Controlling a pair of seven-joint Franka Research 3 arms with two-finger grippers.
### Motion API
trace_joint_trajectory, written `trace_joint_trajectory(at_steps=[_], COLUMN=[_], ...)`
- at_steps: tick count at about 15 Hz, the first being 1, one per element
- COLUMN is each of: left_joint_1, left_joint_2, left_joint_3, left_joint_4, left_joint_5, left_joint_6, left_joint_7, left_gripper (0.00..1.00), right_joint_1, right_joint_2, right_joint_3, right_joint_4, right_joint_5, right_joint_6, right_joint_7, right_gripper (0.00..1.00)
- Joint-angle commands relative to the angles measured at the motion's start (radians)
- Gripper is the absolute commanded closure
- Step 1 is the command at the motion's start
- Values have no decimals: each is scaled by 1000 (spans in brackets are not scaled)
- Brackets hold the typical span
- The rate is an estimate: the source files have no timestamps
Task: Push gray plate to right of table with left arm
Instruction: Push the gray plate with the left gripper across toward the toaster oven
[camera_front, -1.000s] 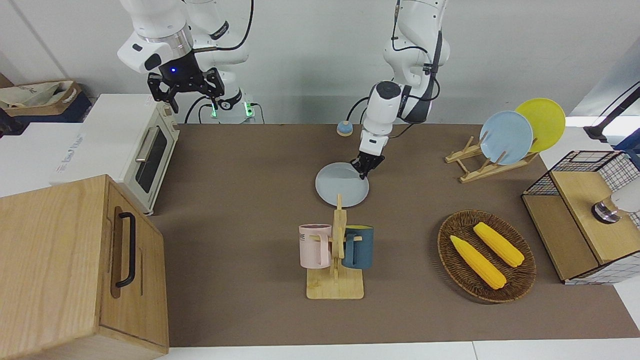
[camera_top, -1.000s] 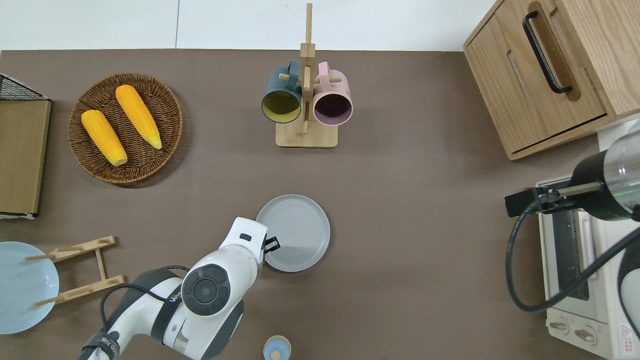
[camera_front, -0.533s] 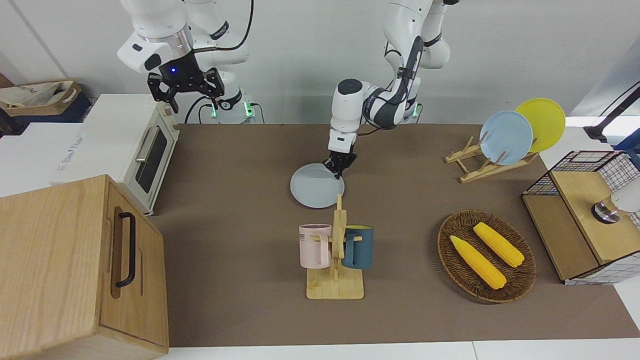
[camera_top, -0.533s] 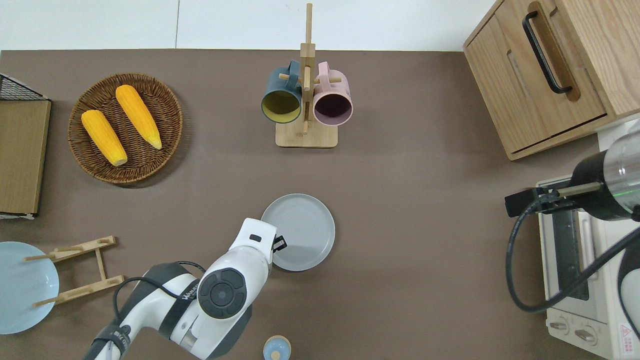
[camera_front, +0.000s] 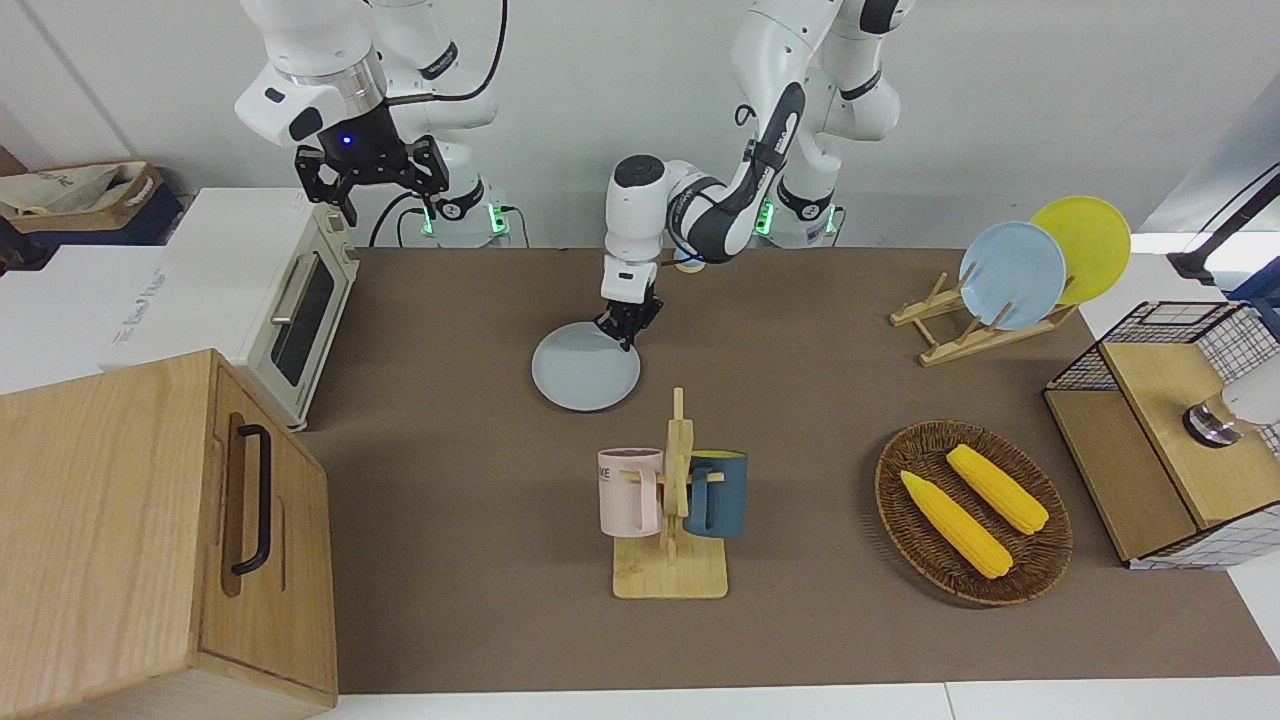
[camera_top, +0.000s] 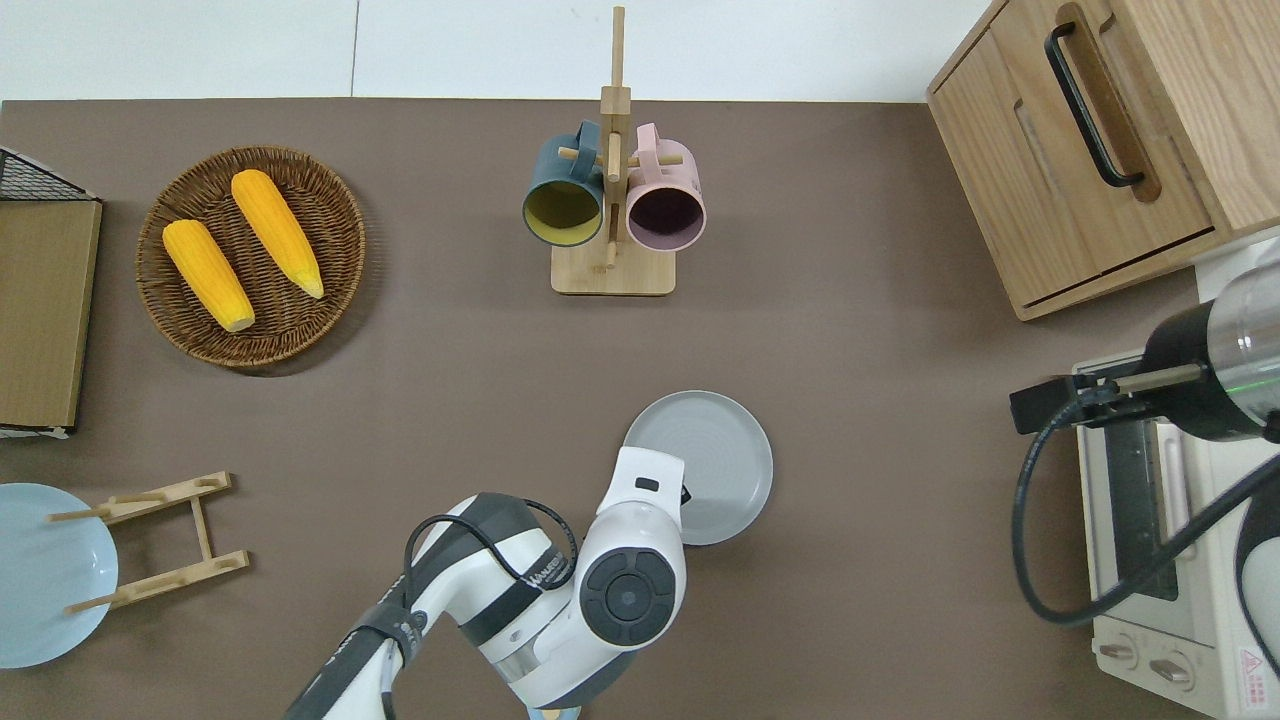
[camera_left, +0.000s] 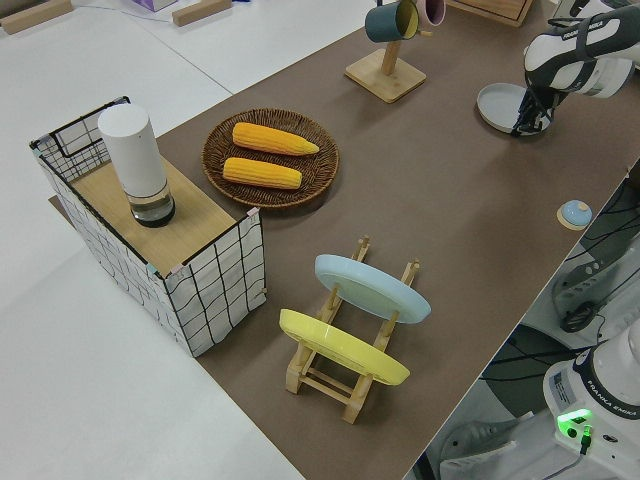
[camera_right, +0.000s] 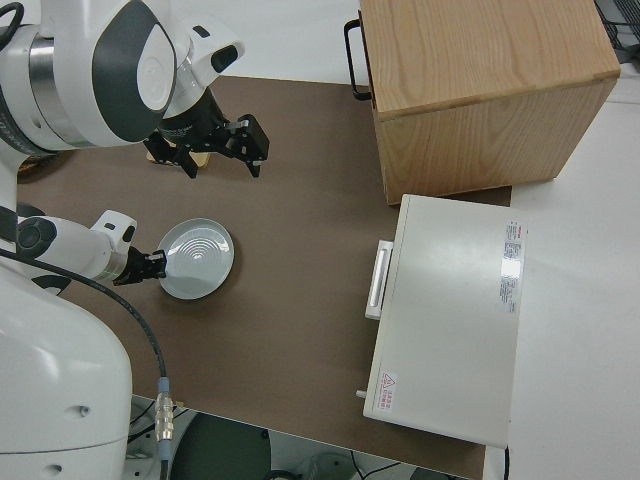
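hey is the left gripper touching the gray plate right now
Touching. In the front view the left gripper sits with its fingertips on the gray plate's rim, no table showing between them; the right side view shows the same.

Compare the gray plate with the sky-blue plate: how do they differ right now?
Pose: the gray plate lies flat on the table; the sky-blue plate stands tilted in the wooden rack.
Contact: the left gripper is at the gray plate's rim; nothing touches the sky-blue one.
Color: the gray plate is duller.
Both are round and shallow.
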Motion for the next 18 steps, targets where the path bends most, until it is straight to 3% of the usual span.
trace_joint_trajectory(at_steps=[1, 6, 18], left_joint_1=[-72, -130, -250], left_joint_2=[112, 195, 284], left_joint_3=[6, 4, 12], left_joint_4=[90, 177, 281], left_joint_5=[28, 160, 174], left_joint_6=[-32, -32, -73], left_joint_7=[-82, -242, -319], left_gripper=[1000, 1000, 1000], right_joint_1=[-20, -20, -20], right_joint_2=[-6, -6, -6], right_joint_3=[13, 15, 13], right_joint_4=[4, 4, 4], right_joint_5=[10, 10, 10], right_joint_6=[-12, -12, -12], right_joint_7=[0, 0, 0], right_gripper=[17, 17, 17])
